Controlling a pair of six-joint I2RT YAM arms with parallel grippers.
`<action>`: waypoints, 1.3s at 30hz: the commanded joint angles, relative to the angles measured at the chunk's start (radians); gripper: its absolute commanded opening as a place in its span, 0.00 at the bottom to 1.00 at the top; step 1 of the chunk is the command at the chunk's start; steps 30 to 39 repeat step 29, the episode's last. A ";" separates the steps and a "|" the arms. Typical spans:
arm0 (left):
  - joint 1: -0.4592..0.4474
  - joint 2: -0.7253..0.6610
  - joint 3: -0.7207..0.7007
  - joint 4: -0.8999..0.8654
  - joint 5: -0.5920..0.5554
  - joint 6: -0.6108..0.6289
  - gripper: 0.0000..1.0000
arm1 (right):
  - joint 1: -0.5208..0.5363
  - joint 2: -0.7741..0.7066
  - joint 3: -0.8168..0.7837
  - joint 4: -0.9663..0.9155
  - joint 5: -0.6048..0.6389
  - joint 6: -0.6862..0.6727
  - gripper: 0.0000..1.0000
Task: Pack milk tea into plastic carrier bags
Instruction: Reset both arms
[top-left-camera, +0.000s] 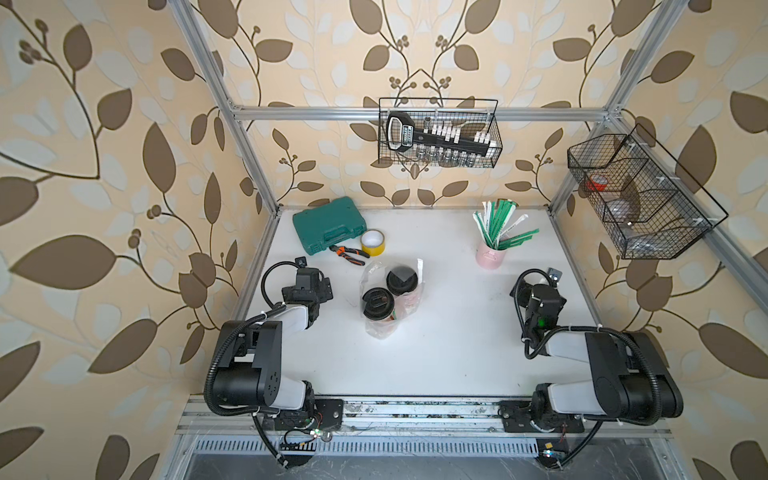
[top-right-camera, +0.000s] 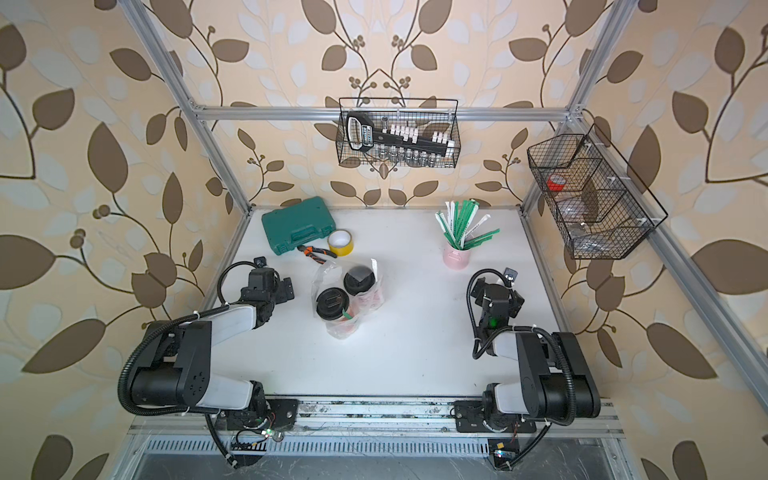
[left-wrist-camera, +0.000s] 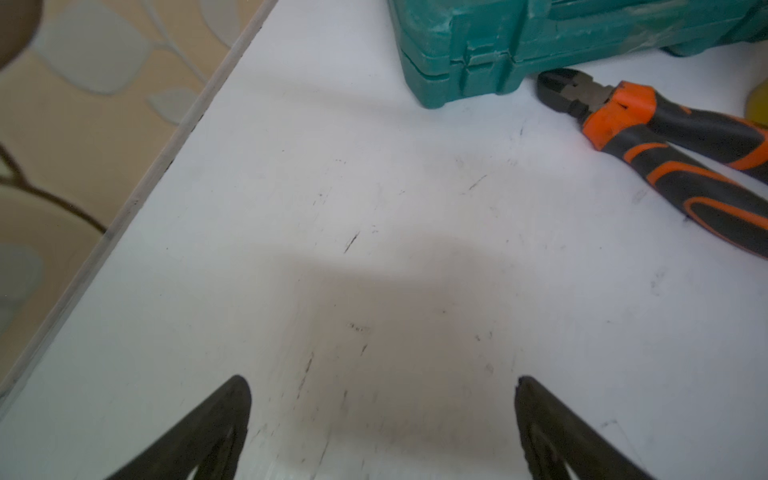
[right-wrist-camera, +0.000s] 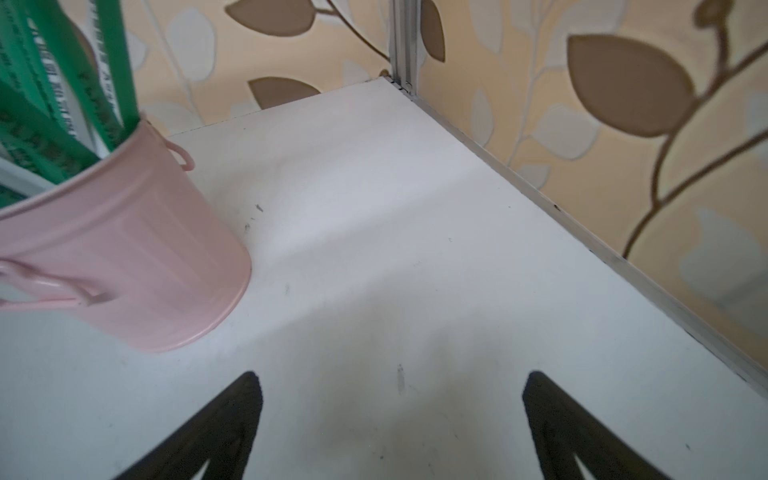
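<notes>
- Nearest in both top views, two black-and-white robot arms stand bent at the counter's (top-left-camera: 436, 357) front edge: the left arm (top-left-camera: 291, 318) and the right arm (top-left-camera: 565, 345), both well apart from the cups.
- Mid-counter, a thin, crinkly clear plastic bag (top-left-camera: 380, 330) sits around two tall red paper cups with round black lids. Both are upright and just beside each other: the near cup (top-left-camera: 377, 304) and the far cup (top-left-camera: 401, 279).
- Farther back on the left lie a green plastic tool case (top-left-camera: 328, 224), a yellow tape roll (top-left-camera: 372, 242) and orange-and-black pliers (top-left-camera: 347, 254). A small pink metal bucket (top-left-camera: 490, 254) of green-and-white straws (top-left-camera: 503, 226) stands to the right.
- From the left wrist view, the left gripper (left-wrist-camera: 382, 382) is spread wide over bare counter and holds nothing. The tool case corner and the pliers lie beyond it, the pliers' nose just beside the case.
- From the right wrist view, the right gripper (right-wrist-camera: 390, 378) also stands wide and holds nothing, above bare counter. The pink bucket stands near it, to one side.
</notes>
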 joint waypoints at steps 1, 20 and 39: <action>0.025 -0.011 0.026 0.086 0.124 0.067 0.99 | 0.025 0.036 0.012 0.197 -0.119 -0.112 1.00; 0.006 0.056 -0.096 0.388 0.323 0.069 0.99 | 0.023 0.071 -0.044 0.323 -0.199 -0.142 1.00; 0.004 0.054 -0.096 0.390 0.319 0.069 0.99 | 0.018 0.071 -0.038 0.310 -0.270 -0.165 1.00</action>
